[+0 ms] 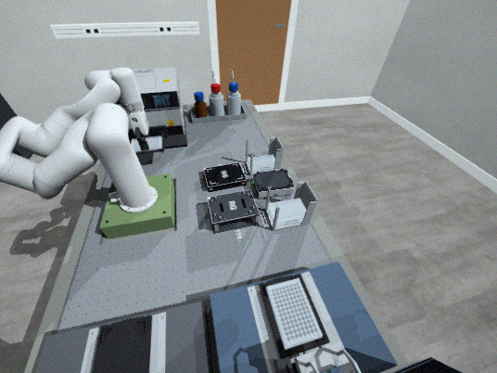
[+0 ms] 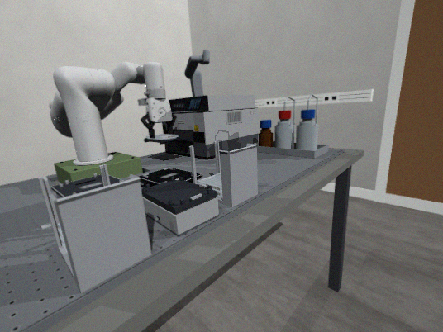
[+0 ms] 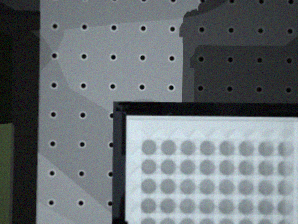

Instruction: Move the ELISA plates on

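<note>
My gripper (image 1: 146,143) (image 2: 161,134) is low in front of the reader (image 1: 162,116) (image 2: 225,121), its fingers still against a pale plate (image 1: 155,142) (image 2: 164,137) (image 3: 210,172). The plate lies flat inside the reader's black tray (image 3: 200,108). Its label is not readable. The shaker (image 1: 273,181) (image 2: 179,196) bears no plate. Pale plates stand low in the near rack (image 1: 307,197) (image 2: 105,231) and the far rack (image 1: 276,150) (image 2: 240,175). Another plate (image 1: 293,313) sits on the blue instrument. The racks' names and plate labels are not legible.
The nests N6 (image 1: 213,179) and RG (image 1: 223,206) are bare, between the green arm base (image 1: 162,199) and the racks. A bottle tray (image 1: 220,118) stands beside the reader. A grey instrument (image 1: 185,325) adjoins the blue one (image 1: 236,320). The racks' walls stand tall.
</note>
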Robot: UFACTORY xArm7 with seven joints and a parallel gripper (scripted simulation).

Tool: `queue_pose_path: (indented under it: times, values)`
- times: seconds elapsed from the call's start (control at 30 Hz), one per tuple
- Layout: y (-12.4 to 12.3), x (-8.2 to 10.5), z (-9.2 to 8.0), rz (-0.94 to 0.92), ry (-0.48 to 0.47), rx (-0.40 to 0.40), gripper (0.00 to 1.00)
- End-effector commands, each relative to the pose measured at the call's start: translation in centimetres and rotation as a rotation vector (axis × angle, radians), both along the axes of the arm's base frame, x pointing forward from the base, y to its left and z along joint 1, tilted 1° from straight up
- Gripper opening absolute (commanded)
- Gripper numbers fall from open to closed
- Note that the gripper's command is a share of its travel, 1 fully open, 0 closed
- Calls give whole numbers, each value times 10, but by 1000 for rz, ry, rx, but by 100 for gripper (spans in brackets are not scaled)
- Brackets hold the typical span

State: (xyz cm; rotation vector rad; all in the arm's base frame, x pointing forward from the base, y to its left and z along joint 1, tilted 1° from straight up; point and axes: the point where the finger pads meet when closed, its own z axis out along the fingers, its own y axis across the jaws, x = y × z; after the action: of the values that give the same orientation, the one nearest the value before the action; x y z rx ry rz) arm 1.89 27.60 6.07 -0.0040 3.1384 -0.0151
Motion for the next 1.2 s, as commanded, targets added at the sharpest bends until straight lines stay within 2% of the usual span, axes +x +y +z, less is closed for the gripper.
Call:
queue_pose_path:
  times: [0.0, 0.57, 1.17]
  values:
    - [0, 0, 1, 0, -1, 2, 100]
    - [0, 0, 3, 0, -1, 2, 100]
    - [1, 0, 25, 1, -1, 2, 100]
